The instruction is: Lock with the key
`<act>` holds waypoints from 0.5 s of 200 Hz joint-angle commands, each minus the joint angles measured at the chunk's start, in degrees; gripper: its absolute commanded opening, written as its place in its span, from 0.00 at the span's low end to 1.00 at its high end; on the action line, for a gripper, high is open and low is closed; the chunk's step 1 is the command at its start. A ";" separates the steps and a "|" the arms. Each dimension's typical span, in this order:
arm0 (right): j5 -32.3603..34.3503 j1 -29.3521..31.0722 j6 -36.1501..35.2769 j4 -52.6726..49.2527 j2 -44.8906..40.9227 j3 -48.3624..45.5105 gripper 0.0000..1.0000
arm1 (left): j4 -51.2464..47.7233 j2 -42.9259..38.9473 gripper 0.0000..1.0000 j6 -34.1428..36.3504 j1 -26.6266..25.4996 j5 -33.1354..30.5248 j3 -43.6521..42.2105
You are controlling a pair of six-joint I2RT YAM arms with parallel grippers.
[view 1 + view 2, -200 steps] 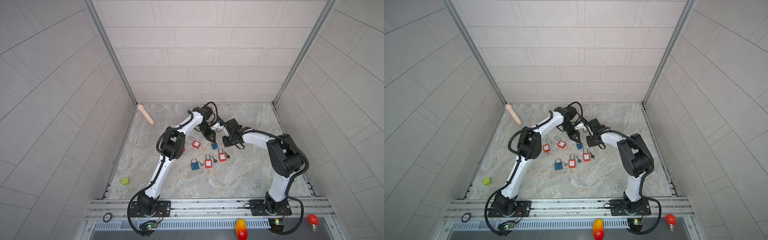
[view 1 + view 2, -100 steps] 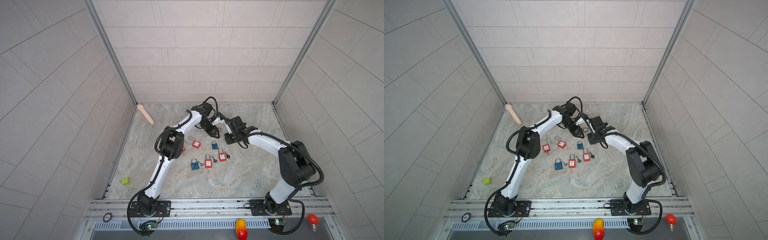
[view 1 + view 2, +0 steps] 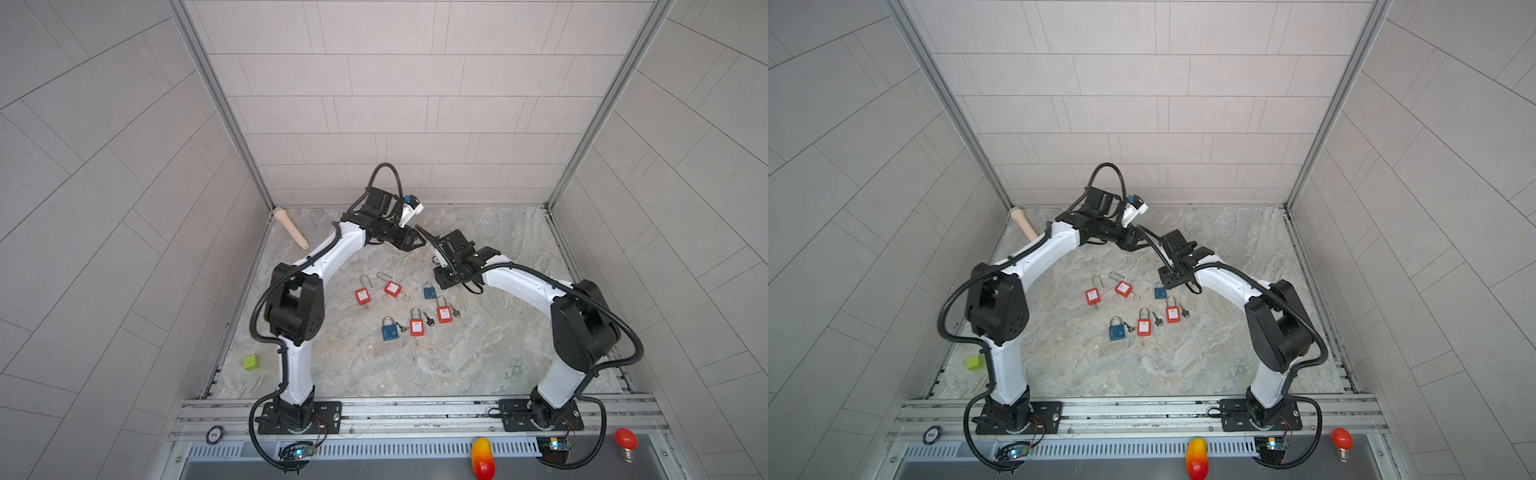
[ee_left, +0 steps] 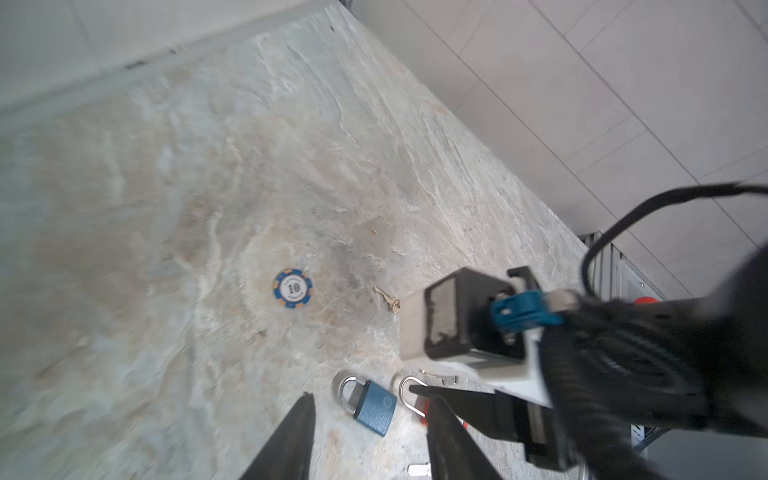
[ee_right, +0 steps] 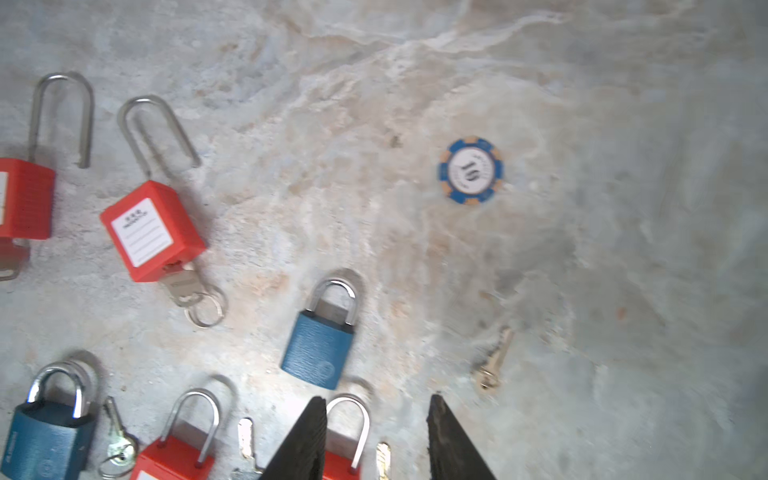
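Both arms hover over the worktop point(image 5: 623, 249). On the left tool point(image 4: 359, 392) the jaws stand apart, nothing btwn them; right tool point(image 5: 376, 397) likewise apart & empty. Small blue padlock point(image 5: 318, 336) lies flat, shackle looks shut, red padlock point(image 5: 153, 232) nearby. Brass key point(image 5: 492, 359) lies loose near the blue one, not touching. Poker chip point(image 5: 471, 170) sits further off.

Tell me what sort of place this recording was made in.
Probably a lab robot test cell: panelled walls enclose a stone-look tabletop, a left arm and right arm are mounted on a front rail, and padlocks lie about as practice props.
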 commanded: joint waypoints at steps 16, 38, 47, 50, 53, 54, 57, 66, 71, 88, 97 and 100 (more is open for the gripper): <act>1.06 3.58 3.77 -6.21 7.40 6.79 0.46 | 9.05 -14.45 0.52 -2.01 1.80 -1.51 -12.80; 1.40 3.61 5.90 -7.60 10.91 9.31 0.52 | 5.89 -21.68 0.53 1.52 2.02 -3.18 -18.40; 1.72 3.55 6.02 -8.78 12.24 10.67 0.53 | 4.67 -24.31 0.54 2.66 2.11 -3.84 -20.42; 1.79 3.54 6.11 -9.14 12.69 11.12 0.54 | 4.31 -24.89 0.54 2.93 2.11 -3.97 -20.93; 2.01 3.54 6.16 -9.57 13.12 11.55 0.54 | 3.94 -25.73 0.54 3.29 2.08 -4.19 -21.45; 2.04 3.54 6.17 -9.74 13.24 11.72 0.54 | 3.75 -25.99 0.54 3.38 2.14 -4.26 -21.67; 2.29 3.55 6.25 -10.08 13.60 12.08 0.54 | 3.33 -26.66 0.54 3.66 2.15 -4.27 -22.16; 2.51 3.54 6.44 -10.64 14.55 12.91 0.55 | 2.17 -28.44 0.54 4.58 2.27 -4.77 -23.48; 2.78 3.54 6.59 -11.02 15.01 13.41 0.55 | 1.55 -29.22 0.54 4.98 2.20 -5.14 -24.08; 3.16 3.44 6.79 -12.22 16.44 14.84 0.55 | 0.75 -32.04 0.55 5.30 2.29 -5.93 -26.26; 3.39 3.30 7.00 -13.36 17.54 15.75 0.55 | 0.75 -33.42 0.55 5.24 2.29 -6.31 -27.36; 3.28 3.24 6.97 -13.57 17.90 16.09 0.55 | 0.83 -33.85 0.55 5.15 2.29 -6.45 -27.67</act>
